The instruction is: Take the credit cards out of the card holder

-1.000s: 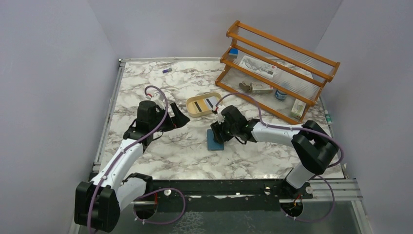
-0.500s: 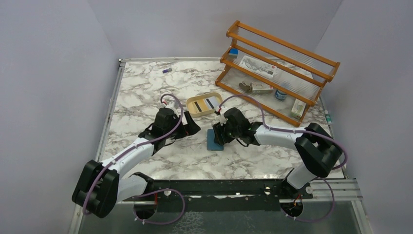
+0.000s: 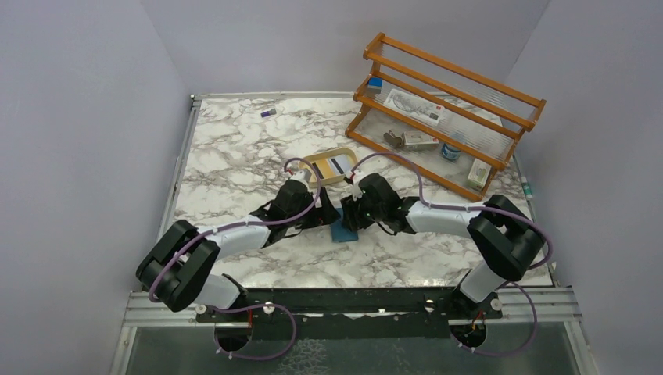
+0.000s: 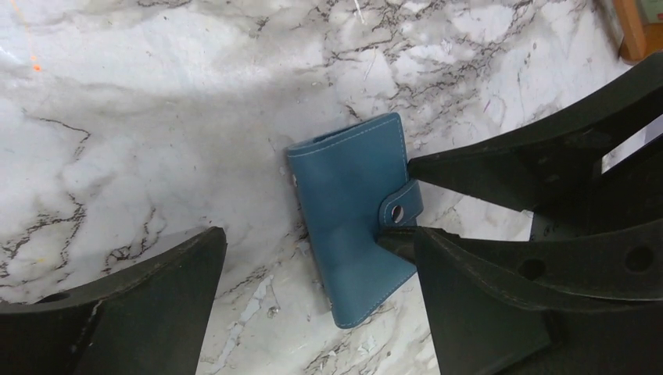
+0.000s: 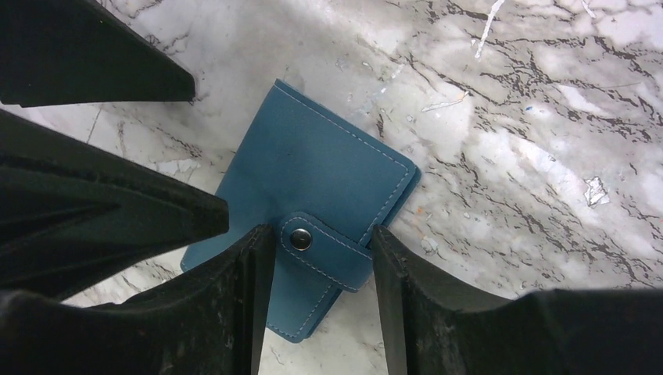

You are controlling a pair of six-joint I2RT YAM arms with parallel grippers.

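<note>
The card holder (image 3: 342, 232) lies shut and snapped on the marble, a teal-blue wallet, also seen in the left wrist view (image 4: 352, 226) and the right wrist view (image 5: 313, 180). My right gripper (image 5: 320, 234) stands open, one finger on each side of the snap tab (image 5: 328, 246), close to its edges. My left gripper (image 4: 320, 234) is wide open with the wallet between its fingers; its right finger meets the right gripper's tips by the tab. In the top view both grippers (image 3: 324, 215) (image 3: 353, 215) crowd over the wallet. Two striped credit cards show in the tan tray (image 3: 332, 151).
A wooden rack (image 3: 446, 101) with small boxes and a tin stands at the back right. A small purple object (image 3: 268, 113) lies near the far left edge. The left arm partly covers the tray.
The left arm has swung right from the table's left side to the wallet, its open gripper now over it. The right gripper's jaws have narrowed a little around the tab.
</note>
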